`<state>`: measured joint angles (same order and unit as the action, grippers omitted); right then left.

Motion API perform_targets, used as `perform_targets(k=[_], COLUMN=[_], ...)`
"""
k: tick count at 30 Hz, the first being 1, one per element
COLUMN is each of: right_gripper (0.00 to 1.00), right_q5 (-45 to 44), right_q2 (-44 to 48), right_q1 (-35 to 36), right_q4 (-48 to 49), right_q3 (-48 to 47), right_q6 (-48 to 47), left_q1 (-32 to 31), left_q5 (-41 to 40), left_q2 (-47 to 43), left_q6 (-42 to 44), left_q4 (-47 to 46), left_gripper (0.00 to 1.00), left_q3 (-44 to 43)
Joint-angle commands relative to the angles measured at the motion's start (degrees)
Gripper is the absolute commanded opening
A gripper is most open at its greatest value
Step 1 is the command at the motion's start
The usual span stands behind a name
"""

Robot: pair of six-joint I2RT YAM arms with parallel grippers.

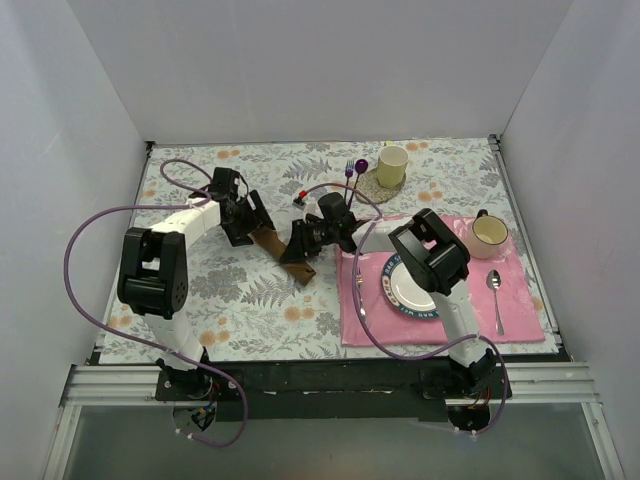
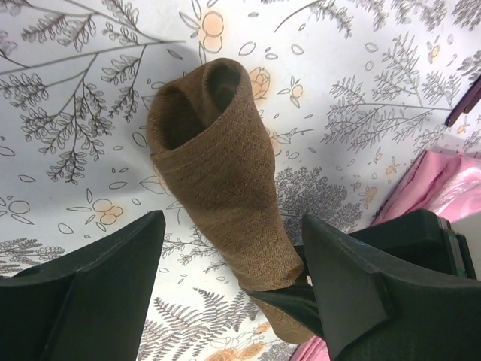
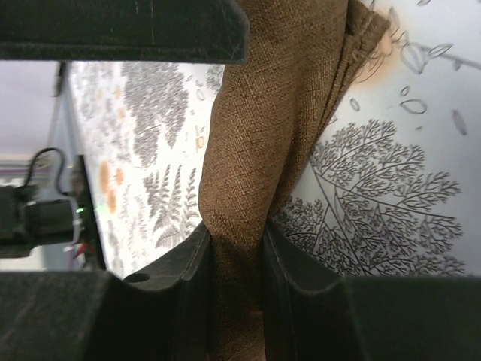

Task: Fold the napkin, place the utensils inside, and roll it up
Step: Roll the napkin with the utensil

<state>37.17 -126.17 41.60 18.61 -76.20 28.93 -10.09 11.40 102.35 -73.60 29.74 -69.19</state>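
The rolled brown napkin point(image 1: 275, 243) lies mid-table on the floral tablecloth point(image 1: 250, 300), pinched tight in the right gripper point(image 3: 237, 248), while the left gripper point(image 2: 233, 229) stands released with its fingers spread either side of the roll, both arms reaching low toward the middle

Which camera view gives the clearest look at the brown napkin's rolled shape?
The left wrist view: the napkin sits large and central as a rolled tube, its open end visible. Top external shows only a small, distant brown strip. Right wrist shows close-up creased cloth pinched in the right gripper.
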Motion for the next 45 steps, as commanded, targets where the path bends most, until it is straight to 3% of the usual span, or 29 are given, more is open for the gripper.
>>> perform_targets(k=[1,6,10,13,16,20,25,28,32,35,45], right_gripper=[0.3,0.32,0.34,0.4,0.49,0.62,0.74,0.77,0.79,0.79,0.79], right_q5=[10.9,14.0,14.5,14.1,11.5,2.8,-10.0,-21.6,-39.7,-45.2,-52.6], right_q2=[-3.9,-6.8,-7.8,-7.2,-5.1,-1.6,2.9,4.5,4.7,4.0,0.8], right_q1=[-0.6,-1.9,-2.4,-2.6,-2.5,-1.9,1.4,5.5,11.1,14.2,17.2], right_q4=[10.4,18.5,22.1,16.9,5.3,-10.1,-26.9,-32.0,-35.6,-36.5,-36.4], right_q3=[2.8,4.2,4.8,3.3,1.1,-3.2,-9.2,-13.2,-17.5,-19.8,-20.0], right_q6=[13.6,21.3,24.2,19.7,10.1,-3.5,-18.6,-24.4,-28.7,-28.8,-30.8], left_q1=[-0.4,-0.8,-0.8,-0.8,-0.8,-0.8,-0.8,-0.8,-0.8,-0.7,-0.8], left_q5=[2.1,-0.3,-4.8,-8.0,-8.5,-7.9,-7.2,-6.9,-6.0,-5.2,-3.8], left_q2=[-0.7,2.3,4.5,5.6,5.8,6.8,7.4,7.7,8.1,8.7,9.4], left_q6=[-0.4,0.3,1.4,2.7,3.1,3.5,3.8,4.0,4.3,4.3,3.9], left_q4=[-1.4,-1.2,0.5,1.6,1.6,1.7,2.4,3.0,3.9,4.9,5.7], left_gripper=[0.72,0.72,0.63,0.53,0.46,0.34,0.33,0.32,0.31,0.31,0.31], left_q3=[1.6,1.7,0.5,-0.3,-0.3,-0.8,-2.3,-3.1,-4.0,-5.0,-5.6])
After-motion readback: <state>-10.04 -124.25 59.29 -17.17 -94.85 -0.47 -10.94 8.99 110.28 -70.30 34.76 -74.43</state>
